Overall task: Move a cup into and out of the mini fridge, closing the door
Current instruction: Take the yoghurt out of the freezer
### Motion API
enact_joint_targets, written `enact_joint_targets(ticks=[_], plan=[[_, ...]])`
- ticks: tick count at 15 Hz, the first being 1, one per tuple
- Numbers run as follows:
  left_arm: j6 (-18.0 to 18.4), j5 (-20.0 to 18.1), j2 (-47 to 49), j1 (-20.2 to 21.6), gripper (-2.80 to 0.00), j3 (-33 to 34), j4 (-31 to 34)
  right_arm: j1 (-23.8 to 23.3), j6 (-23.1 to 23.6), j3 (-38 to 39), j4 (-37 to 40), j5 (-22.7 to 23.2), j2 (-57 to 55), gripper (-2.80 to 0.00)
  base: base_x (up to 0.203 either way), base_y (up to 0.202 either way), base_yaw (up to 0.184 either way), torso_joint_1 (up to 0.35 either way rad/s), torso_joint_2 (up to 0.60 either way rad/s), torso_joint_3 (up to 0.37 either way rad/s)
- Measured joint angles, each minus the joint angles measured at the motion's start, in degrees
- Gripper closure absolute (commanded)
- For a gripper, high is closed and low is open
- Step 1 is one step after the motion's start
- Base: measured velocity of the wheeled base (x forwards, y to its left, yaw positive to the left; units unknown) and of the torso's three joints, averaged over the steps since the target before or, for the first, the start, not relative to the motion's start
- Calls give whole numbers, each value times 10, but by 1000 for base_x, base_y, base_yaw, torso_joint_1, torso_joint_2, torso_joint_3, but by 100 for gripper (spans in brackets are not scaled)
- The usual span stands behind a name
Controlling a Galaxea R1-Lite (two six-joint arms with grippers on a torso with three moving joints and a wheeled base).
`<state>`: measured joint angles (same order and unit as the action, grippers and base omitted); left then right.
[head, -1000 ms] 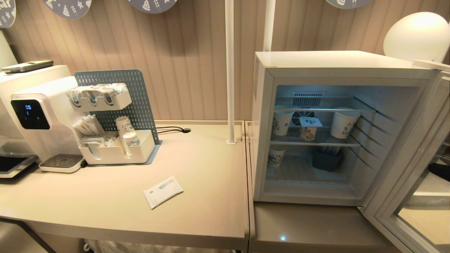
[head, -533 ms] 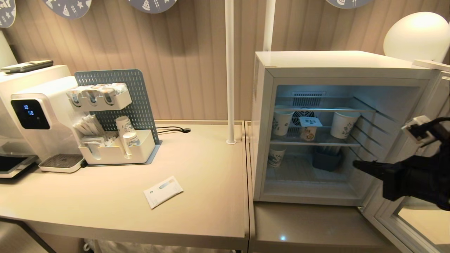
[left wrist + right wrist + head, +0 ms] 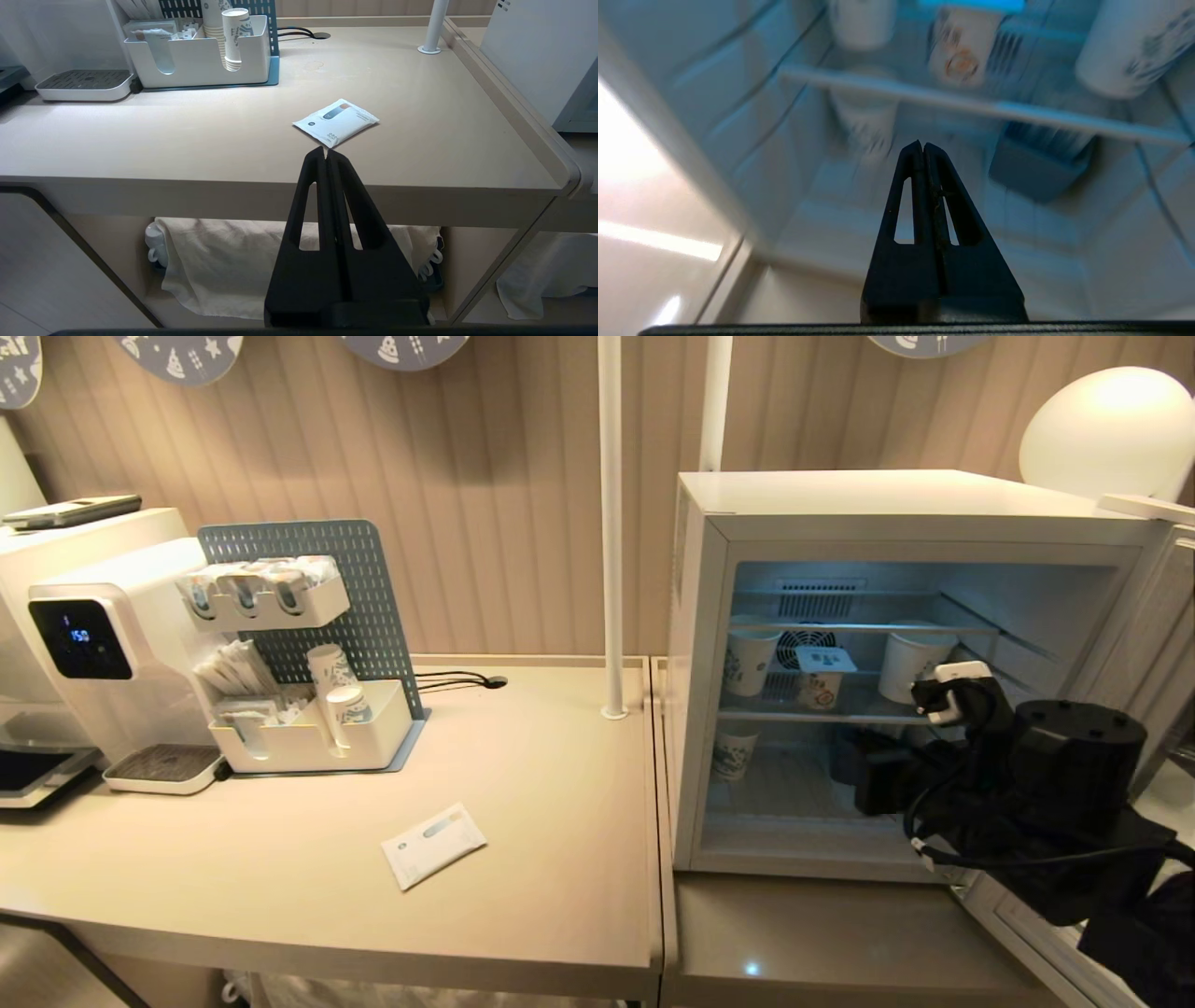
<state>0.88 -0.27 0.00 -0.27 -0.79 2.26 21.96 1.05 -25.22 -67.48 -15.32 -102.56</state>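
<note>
- Reach phase: right gripper [image 3: 923, 147] is seen in front of the open mini fridge [image 3: 896, 513], tips aimed into the lower compartment; jaws are pressed together, nothing held.
- Door [image 3: 1162, 616] is swung wide on the right side, so the opening is unobstructed.
- Cup [image 3: 820, 679] is found on the middle glass shelf [image 3: 822, 717], near the centre, in front of the round fan, sealed rim on top.
- Taller paper cups [image 3: 747, 661] are stood either side of it on the same shelf; another is seen on the floor below at left, and a dark bin [image 3: 1036, 172] at the lower right.
- Relative to jaws: cup is well apart from the tips, higher and further in; shelf front bar lies between the tips and the cup in the right wrist view.
- Doing it well, as judged: jaws should be opened before entry, wrist lifted above the shelf bar, and the approach kept level and centred on the tapered body under the flange.
- Neighbouring paper cups should be cleared; a grip on the flange alone would likely slip.
- Contact with the shelf bar or the bin is the main risk from the present low line.
- Left gripper [image 3: 325, 151] is parked low before the counter edge, jaws together and empty, a white sachet [image 3: 335, 122] lying on the counter [image 3: 187, 140] beyond it.
</note>
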Motion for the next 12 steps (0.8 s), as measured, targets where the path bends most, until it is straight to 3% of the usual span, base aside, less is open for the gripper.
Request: enact_joint_targets(ticks=[1,2,12], plan=[[0,0,0,0,0,0,0,3,0,0,-28,-18,-16,0,0,0,0,0,0,0],[0,0,0,0,0,0,0,5,-1,-2,-35,-32,-28,-280,0,0,0,0,0,0],[-2,0,0,0,0,5,-14,-27,0,-96,-31,-39,-111,-280,0,0,0,0,0,0]])
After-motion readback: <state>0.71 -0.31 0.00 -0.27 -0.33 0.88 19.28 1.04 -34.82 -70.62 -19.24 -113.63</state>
